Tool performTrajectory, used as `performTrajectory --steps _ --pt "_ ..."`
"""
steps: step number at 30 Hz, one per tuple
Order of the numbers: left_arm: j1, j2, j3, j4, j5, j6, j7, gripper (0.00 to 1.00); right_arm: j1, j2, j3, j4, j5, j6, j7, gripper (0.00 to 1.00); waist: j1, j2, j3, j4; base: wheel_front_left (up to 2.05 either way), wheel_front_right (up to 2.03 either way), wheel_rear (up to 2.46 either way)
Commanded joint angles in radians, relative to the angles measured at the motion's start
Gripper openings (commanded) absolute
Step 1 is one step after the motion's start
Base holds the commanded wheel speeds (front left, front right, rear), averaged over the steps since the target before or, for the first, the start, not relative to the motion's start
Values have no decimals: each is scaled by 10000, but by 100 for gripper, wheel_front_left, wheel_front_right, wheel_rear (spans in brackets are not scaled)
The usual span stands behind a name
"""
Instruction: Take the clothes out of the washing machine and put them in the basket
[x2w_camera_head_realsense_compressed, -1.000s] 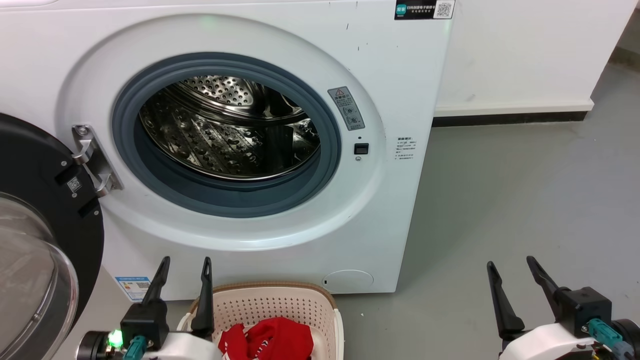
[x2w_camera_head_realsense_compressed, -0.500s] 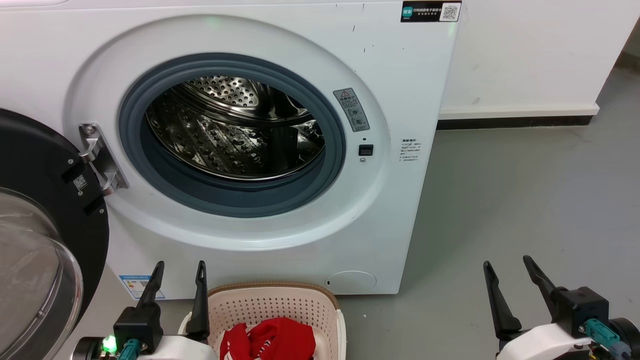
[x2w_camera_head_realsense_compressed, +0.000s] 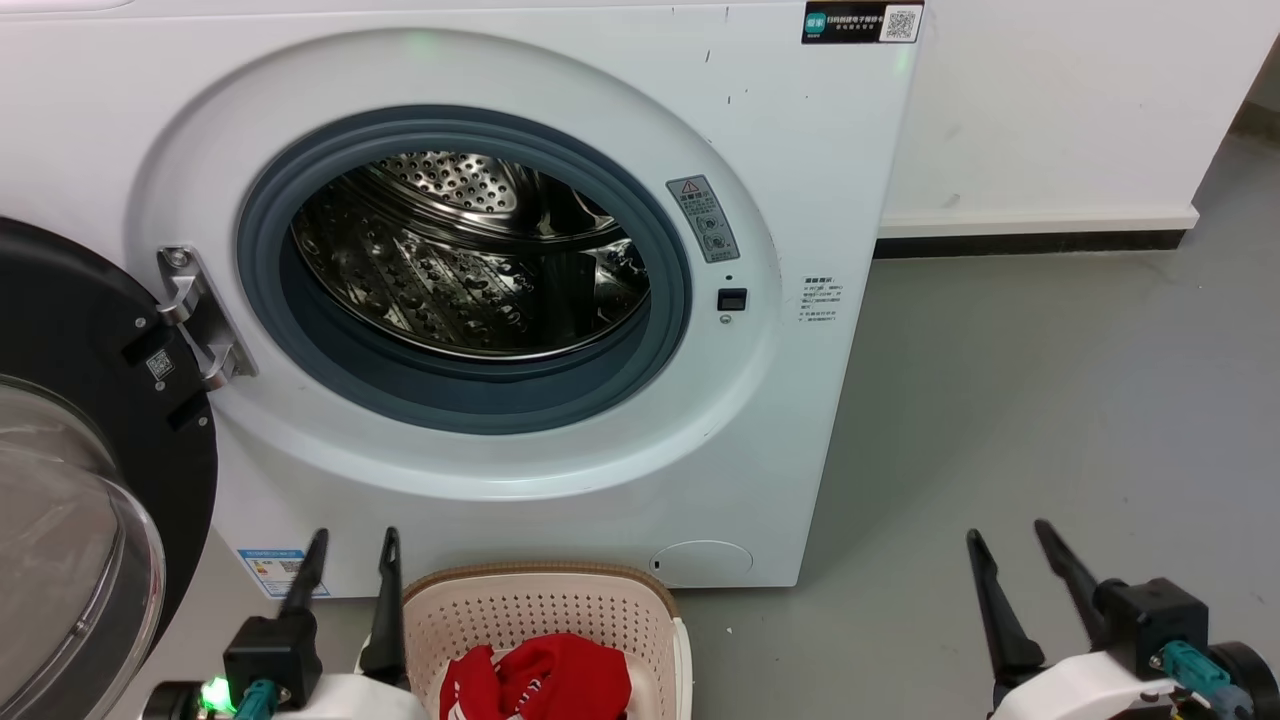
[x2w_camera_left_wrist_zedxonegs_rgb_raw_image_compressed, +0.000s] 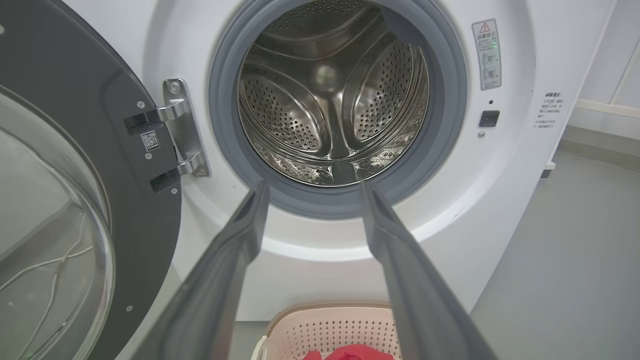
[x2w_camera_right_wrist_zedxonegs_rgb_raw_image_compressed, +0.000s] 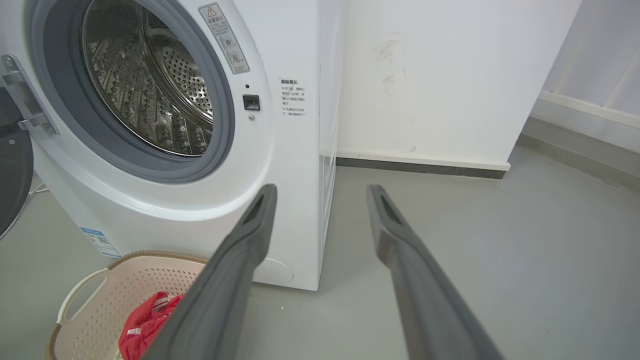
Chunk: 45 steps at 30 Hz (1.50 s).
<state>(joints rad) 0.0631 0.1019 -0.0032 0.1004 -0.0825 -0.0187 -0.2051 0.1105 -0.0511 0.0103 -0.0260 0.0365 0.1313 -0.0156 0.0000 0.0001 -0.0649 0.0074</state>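
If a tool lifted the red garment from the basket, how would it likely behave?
Likely floppy: the red garment lies crumpled in folds inside the basket. Probably light, since it looks like thin fabric. It should drape, not roll.

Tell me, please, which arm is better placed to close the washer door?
Probably the left: the left pincer, open, sits beside the open door, while the right pincer hangs over the floor past the washer.

The door (x2w_camera_head_realsense_compressed: 90, 460) stands swung aside, leaving the drum (x2w_camera_head_realsense_compressed: 465, 255) unobstructed.
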Motion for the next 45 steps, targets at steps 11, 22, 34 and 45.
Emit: performTrajectory --steps 11,22,34,45 --pt "-252 -104 254 429 -1713 -130 476 0 -167 -80 -16 398 1897 -1 49 0 0 -1 46 -5 0 0 0" --pt "-430 -166 325 505 -3800 -280 822 0 -511 -168 -80 759 4118 -1 139 0 0 -1 106 -12 0 0 0" --pt "-667 -228 461 650 -5779 -433 1218 0 -808 -229 -166 1083 6211 -2 248 0 0 -1 171 -19 0 0 0" --pt "-865 -278 586 778 -7372 -550 1550 0 -1064 -259 -256 1347 7888 -3 347 0 0 -1 231 -26 0 0 0"
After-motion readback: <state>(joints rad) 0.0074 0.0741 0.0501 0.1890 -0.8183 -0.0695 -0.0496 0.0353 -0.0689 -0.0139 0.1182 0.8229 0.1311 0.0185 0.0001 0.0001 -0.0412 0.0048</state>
